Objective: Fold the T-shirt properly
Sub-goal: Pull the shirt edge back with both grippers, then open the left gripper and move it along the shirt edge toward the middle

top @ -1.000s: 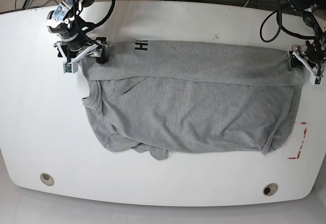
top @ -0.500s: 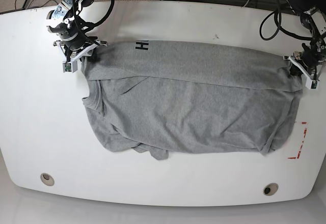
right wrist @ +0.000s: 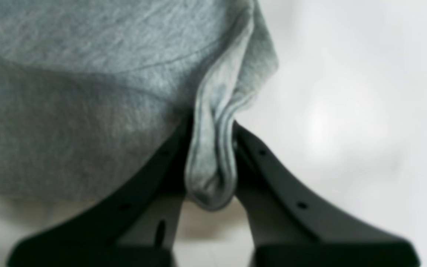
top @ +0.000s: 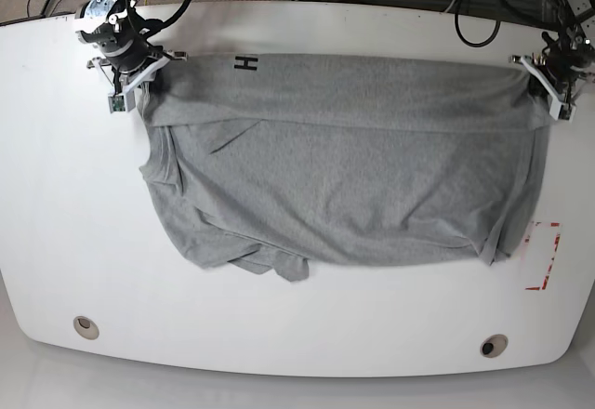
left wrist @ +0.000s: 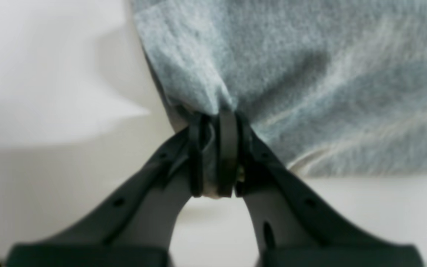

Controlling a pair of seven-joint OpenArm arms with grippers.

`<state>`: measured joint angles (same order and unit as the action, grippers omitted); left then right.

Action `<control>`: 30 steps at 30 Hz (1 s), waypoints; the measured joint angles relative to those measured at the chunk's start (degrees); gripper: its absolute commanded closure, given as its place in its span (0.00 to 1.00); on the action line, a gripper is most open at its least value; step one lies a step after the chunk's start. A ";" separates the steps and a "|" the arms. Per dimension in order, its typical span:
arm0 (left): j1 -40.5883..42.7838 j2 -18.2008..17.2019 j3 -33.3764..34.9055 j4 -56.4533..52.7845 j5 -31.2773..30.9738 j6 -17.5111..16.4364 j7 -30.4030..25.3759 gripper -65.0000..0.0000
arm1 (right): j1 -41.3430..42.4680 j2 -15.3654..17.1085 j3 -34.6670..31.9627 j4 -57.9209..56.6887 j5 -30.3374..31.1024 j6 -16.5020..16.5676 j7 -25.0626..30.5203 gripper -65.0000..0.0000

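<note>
The wide white bench (top: pixel 297 28) with rounded corners carries everything; its smooth top shows bare margins on all sides of the cloth, broadest along the near edge, where two small round holes (top: pixel 85 326) sit toward the corners. Spread across the middle lies the large heather-grey short-sleeved cotton T-shirt (top: pixel 344 177), soft and creased, its far edge pulled into a straight, taut fold running between the two arms. A black block letter "H" (top: pixel 245 63) shows on that folded band near the base view's left end. The near hem hangs loose and rumpled, with a bunched sleeve at the lower left. A red-lined corner mark (top: pixel 544 256) sits on the bench just beside the shirt's right edge.

The right pincer (top: pixel 138 76), dark and forked, is clamped on a rolled bunch of grey fabric at one far corner. The left pincer (top: pixel 550 82) is pinched tight on the opposite far corner, cloth squeezed thin between its black fingertips (left wrist: pixel 228 148).
</note>
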<state>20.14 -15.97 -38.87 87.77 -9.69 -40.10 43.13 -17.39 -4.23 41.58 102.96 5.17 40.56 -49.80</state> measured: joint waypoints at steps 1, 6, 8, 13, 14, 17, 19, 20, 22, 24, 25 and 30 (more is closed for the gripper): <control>1.07 0.46 -0.63 1.11 0.09 -0.04 0.50 0.96 | -0.85 0.31 -0.02 0.68 -0.09 -0.02 -0.31 0.94; 5.33 1.51 -1.38 5.49 1.38 -0.04 2.10 0.96 | -4.70 0.94 0.00 2.86 -0.22 -0.02 -0.31 0.94; 6.95 1.68 -1.38 6.82 1.51 -0.22 2.36 0.96 | -5.84 0.96 0.00 3.56 -0.33 -0.04 -0.31 0.94; 10.25 2.56 -2.10 9.09 1.84 -0.24 2.69 0.96 | -8.57 1.01 -0.07 5.09 -0.42 -0.04 -0.35 0.94; 10.58 2.82 -2.12 9.46 2.21 -0.24 2.73 0.96 | -9.05 0.98 -0.07 5.31 -0.39 -0.02 -0.35 0.94; 11.54 3.10 -2.10 10.12 2.25 -0.22 2.91 0.96 | -9.62 1.01 -0.04 5.62 -0.42 -0.02 -0.35 0.94; 12.11 3.08 -2.10 10.25 2.14 -0.24 2.91 0.96 | -9.77 1.05 -0.04 5.73 -0.44 -0.04 -0.42 0.94; 12.26 3.10 -2.10 10.25 2.08 -0.24 2.86 0.95 | -9.84 1.05 -0.04 5.73 -0.44 -0.04 -0.37 0.93; 12.41 3.08 -2.12 10.23 1.92 -0.24 2.84 0.95 | -9.99 1.07 -0.07 5.73 -0.44 -0.04 -0.35 0.93; 12.37 3.06 -2.12 10.25 1.97 -0.26 2.93 0.95 | -10.16 1.09 -0.07 5.75 -0.42 -0.04 -0.33 0.89; 12.37 3.06 -2.10 10.27 1.97 -0.26 2.93 0.94 | -10.19 1.11 -0.07 5.75 -0.42 -0.04 -0.33 0.81; 12.13 3.08 -2.05 10.34 2.23 -0.26 2.95 0.76 | -10.03 1.40 0.00 5.81 -0.85 -0.48 -0.39 0.44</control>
<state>32.27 -12.88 -40.93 98.10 -7.46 -40.36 46.09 -27.42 -2.83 41.58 108.77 4.32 40.07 -50.19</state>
